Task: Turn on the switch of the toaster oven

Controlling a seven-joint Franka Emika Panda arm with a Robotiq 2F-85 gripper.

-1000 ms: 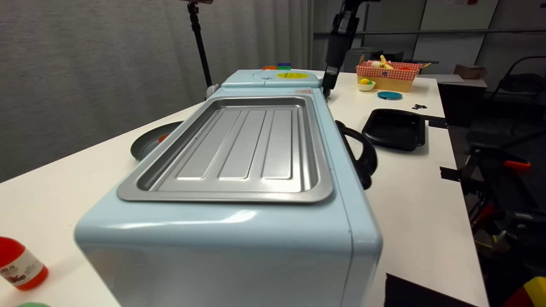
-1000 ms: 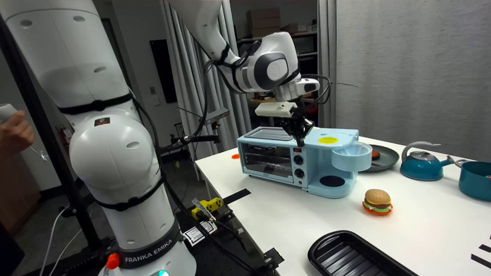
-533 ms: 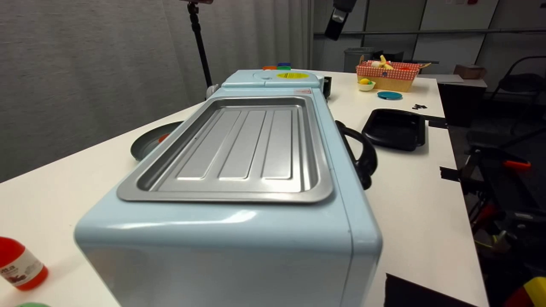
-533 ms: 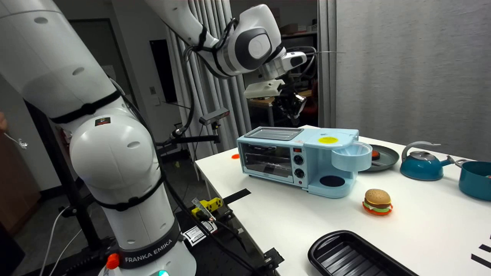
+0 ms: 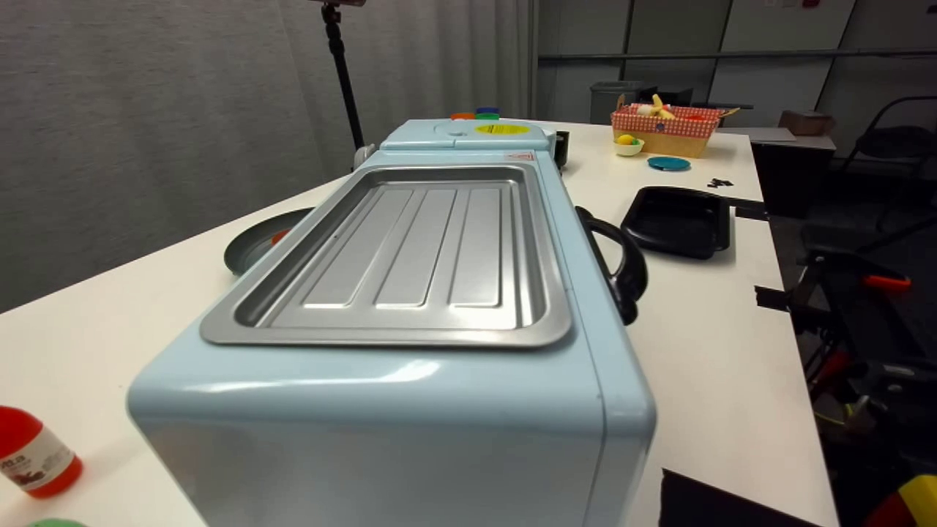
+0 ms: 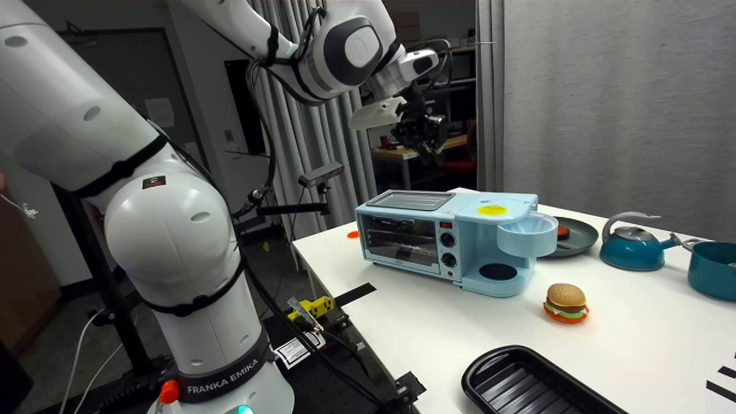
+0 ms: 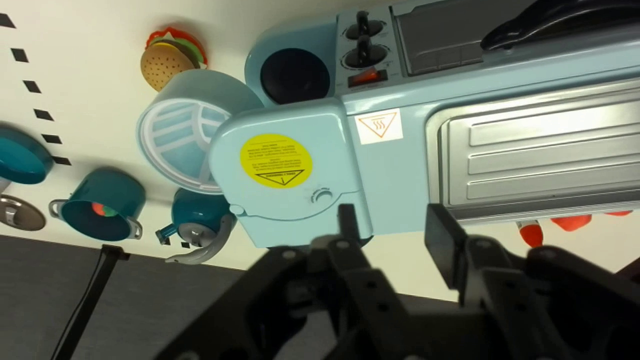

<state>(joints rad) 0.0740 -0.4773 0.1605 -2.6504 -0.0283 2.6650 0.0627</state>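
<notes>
The toaster oven (image 5: 381, 388) is a large pale-blue box with a silver ribbed tray (image 5: 432, 249) on top. It stands on the white table in both exterior views (image 6: 483, 253) and below me in the wrist view (image 7: 395, 180). Its red rocker switch (image 7: 368, 76) sits above two black knobs on the front panel, and shows in an exterior view too (image 6: 445, 225). I cannot tell the switch's position for sure. My gripper (image 7: 392, 225) is open and empty. It hangs in the air well above the oven in an exterior view (image 6: 431, 155), touching nothing.
A toy burger (image 6: 566, 303) and a black pan (image 6: 529, 379) lie in front of the oven. A grey frying pan (image 6: 575, 237), teal kettle (image 6: 632, 247) and teal pot (image 6: 713, 270) stand to its side. A black door handle (image 5: 622, 263) sticks out from the oven front.
My gripper has risen from close to the oven's switch panel to high above the oven. It has left an exterior view. The oven has not moved.
</notes>
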